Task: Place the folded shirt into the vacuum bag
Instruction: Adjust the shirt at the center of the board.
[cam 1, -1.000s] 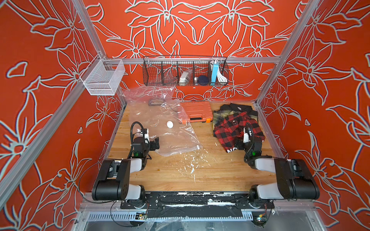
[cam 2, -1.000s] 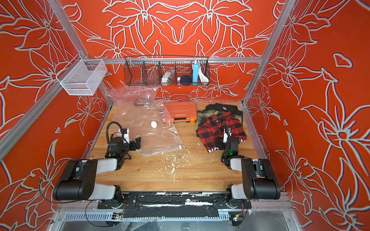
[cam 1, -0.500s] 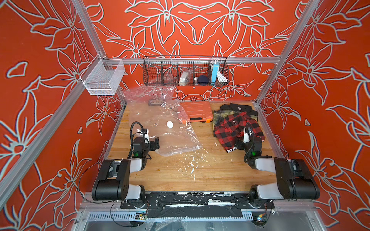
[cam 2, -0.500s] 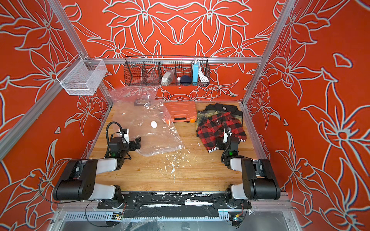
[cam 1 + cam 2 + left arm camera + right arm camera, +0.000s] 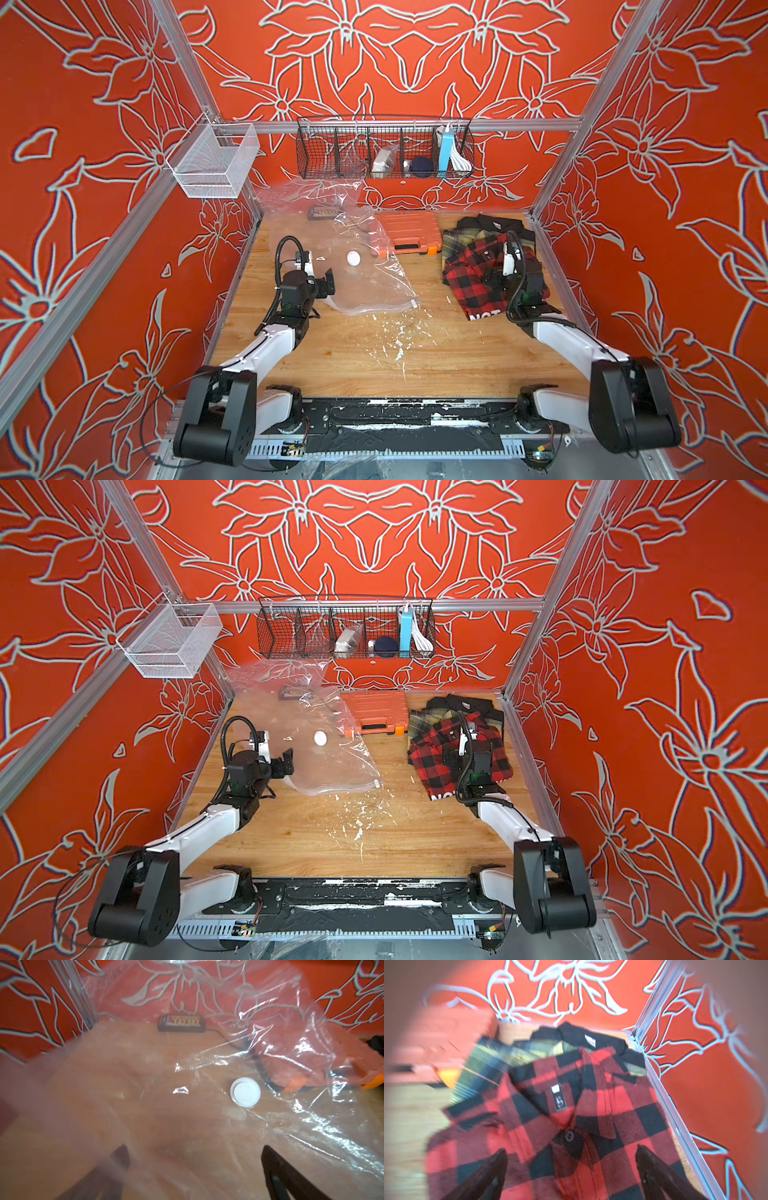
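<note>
Folded shirt (image 5: 465, 270), red/black check, lies atop a clothes pile at the table's right rear, partly over an olive plaid shirt (image 5: 451, 245) & a black shirt (image 5: 494, 224). It's outside the vacuum bag (image 5: 370, 282) and well apart from it. R gripper (image 5: 571, 1150) sits over the shirt just below the collar button, jaws released wide w/ only cloth btw them. We can't tell if the tips touch the fabric.

The bag lies crinkled on the left-centre of the wooden table (image 5: 374, 361), valve cap (image 5: 353, 258) facing up, white slider (image 5: 413, 303) at its near-right corner. L gripper (image 5: 194, 1150) is at the bag's near-left edge, jaws spread wide, gripping nothing we can see. In the wrist view one finger shows hazy through the film.

The bag's far part drapes over a corner of an orange tool case (image 5: 409, 230) & a small dark flat box (image 5: 180, 1023). White flecks (image 5: 399, 338) dot the boards nearby. A black wire basket (image 5: 328, 162) hangs on the back rail, a white mesh basket (image 5: 216, 166) on the left rail.
</note>
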Tool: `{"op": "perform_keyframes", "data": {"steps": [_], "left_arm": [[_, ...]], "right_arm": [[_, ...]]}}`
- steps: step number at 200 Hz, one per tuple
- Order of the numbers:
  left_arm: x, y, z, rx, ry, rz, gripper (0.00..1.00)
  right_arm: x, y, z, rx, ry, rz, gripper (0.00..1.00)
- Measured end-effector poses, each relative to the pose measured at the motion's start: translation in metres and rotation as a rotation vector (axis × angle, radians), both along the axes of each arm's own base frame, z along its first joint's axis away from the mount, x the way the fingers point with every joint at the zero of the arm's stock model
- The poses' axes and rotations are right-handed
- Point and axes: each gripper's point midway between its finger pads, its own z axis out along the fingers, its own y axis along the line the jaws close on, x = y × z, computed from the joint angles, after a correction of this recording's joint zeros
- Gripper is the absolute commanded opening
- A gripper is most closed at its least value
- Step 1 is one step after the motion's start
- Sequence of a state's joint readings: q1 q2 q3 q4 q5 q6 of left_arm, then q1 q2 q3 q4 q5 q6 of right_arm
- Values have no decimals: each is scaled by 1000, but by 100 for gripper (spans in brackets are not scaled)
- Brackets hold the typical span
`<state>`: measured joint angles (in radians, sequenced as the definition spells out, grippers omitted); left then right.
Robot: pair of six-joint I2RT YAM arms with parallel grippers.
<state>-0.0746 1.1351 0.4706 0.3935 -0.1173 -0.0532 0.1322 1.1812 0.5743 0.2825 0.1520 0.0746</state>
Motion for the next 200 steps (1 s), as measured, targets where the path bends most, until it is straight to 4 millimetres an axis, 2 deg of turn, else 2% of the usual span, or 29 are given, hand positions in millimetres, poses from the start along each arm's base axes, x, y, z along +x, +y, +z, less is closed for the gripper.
{"op": "perform_keyframes", "data": {"steps": [20,41,56,60,77,100,130,146,163,176,188,200], "left_arm": [[-6,2,29,-48,-23,33,98],[-15,1,73,-113,-94,40,98],[-23,-2,102,-171,-152,30,98],[-26,-3,110,-189,-168,25,98],[-36,-9,135,-266,-207,0,98],[-52,-13,156,-381,-221,-1,98],[-65,-20,159,-430,-158,-29,94],[-62,-25,162,-440,-87,-35,89],[-55,-31,160,-450,5,-46,88],[-50,-38,150,-460,95,-61,89],[-48,-44,132,-471,189,-69,89],[-50,-50,114,-478,276,-70,89]], "right_arm": [[-6,1,22,49,16,-27,98],[-12,8,48,116,21,-33,98],[-19,14,64,241,8,-49,98],[-21,14,66,277,7,-58,98],[-29,22,68,416,16,-28,86],[-35,34,62,539,70,4,85],[-42,48,42,568,237,19,85],[-46,55,33,567,320,25,85],[-55,57,20,555,402,15,84],[-64,59,10,544,458,11,83],[-71,63,3,533,506,16,83],[-76,77,-3,519,555,50,83]]}}
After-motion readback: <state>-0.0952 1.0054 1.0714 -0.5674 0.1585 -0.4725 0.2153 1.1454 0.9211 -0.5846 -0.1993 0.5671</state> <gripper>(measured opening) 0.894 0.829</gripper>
